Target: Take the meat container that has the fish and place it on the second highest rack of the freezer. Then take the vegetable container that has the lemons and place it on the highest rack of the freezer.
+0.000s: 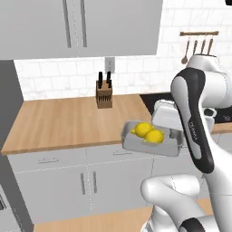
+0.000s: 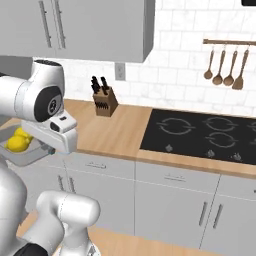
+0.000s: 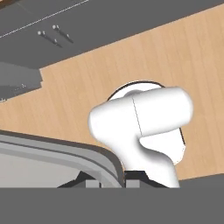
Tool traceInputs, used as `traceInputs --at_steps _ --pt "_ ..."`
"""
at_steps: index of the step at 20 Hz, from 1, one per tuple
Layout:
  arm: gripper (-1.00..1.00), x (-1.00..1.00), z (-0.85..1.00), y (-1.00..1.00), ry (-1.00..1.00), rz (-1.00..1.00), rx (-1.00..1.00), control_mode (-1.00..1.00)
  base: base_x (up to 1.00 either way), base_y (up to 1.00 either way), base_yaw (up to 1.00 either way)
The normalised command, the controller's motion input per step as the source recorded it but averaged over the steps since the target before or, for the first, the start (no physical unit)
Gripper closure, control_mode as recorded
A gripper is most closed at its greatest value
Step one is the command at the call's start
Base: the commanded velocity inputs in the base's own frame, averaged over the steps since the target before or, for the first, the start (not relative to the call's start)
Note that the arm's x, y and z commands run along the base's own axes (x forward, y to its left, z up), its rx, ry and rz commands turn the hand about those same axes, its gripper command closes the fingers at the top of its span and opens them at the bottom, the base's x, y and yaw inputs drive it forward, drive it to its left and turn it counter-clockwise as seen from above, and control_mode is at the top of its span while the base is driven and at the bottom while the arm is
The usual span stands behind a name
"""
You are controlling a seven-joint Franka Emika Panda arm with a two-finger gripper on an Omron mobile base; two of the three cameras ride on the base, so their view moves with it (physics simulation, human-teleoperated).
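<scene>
Claw (image 1: 177, 135) pinched on the rim of the vegetable container (image 1: 152, 145), tray held in the air in front of the counter (image 1: 68, 120).

Two lemons (image 1: 148, 132) lie side by side in the tray, touching, just left of the claw in the left base view. Tray sits roughly level, its long axis running from the claw out to the left, along the counter edge. Knife block (image 1: 104, 94) stands well beyond the claw, up-left on the counter. Hand view: tray's rounded corner (image 3: 98, 159) right at the fingertips, wooden floor below.

Bright yellow lemons (image 1: 148, 132) sit in a light-grey tray (image 1: 136, 142); the counter (image 1: 63, 122) is pale wood, the hob (image 2: 200, 132) black.
</scene>
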Motion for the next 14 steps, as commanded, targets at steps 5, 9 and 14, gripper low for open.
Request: traceInputs --at_steps 5,9,14 --pt "1.00 0.00 0.00 0.00 0.00 0.00 0.00 1.00 -0.79 0.63 0.09" --pt "1.00 0.00 0.00 0.00 0.00 0.00 0.00 1.00 -0.23 1.00 0.05" --pt "1.00 0.00 0.00 0.00 0.00 0.00 0.00 1.00 0.00 1.00 0.00"
